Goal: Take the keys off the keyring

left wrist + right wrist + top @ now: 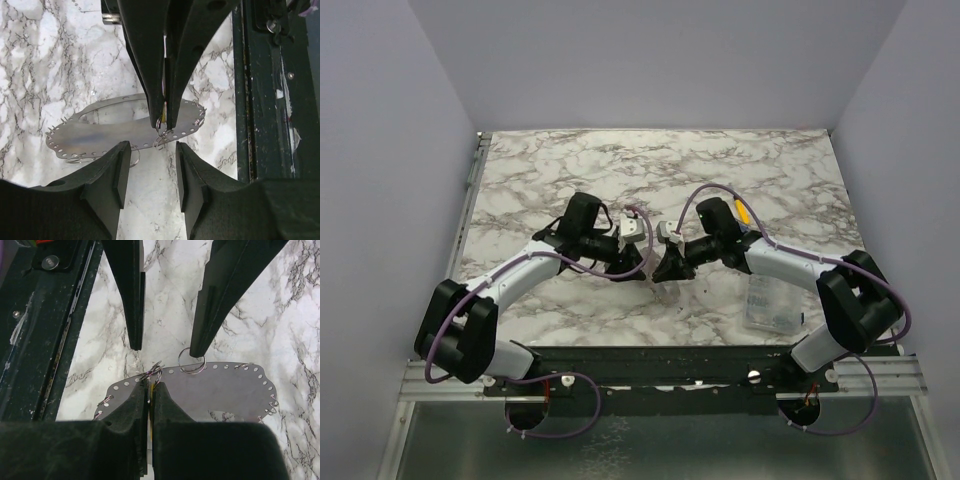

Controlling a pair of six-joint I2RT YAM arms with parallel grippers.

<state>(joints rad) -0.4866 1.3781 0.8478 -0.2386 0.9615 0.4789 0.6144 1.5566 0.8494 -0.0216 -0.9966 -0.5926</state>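
Note:
The keyring is a flat grey metal hoop with holes along its rim, held up above the marble; it also shows in the right wrist view. Small wire split rings hang from some of the holes. My right gripper is shut on a thin yellow key at the hoop's edge, with a small split ring at its tips. It enters the left wrist view from the top. My left gripper is open and empty, facing it, its fingertips just short of the hoop's rim. In the top view both grippers meet mid-table.
A clear plastic box lies at the right near the right arm. A yellow-handled tool shows behind the right wrist. The dark metal rail runs along the table's near edge, close to the grippers.

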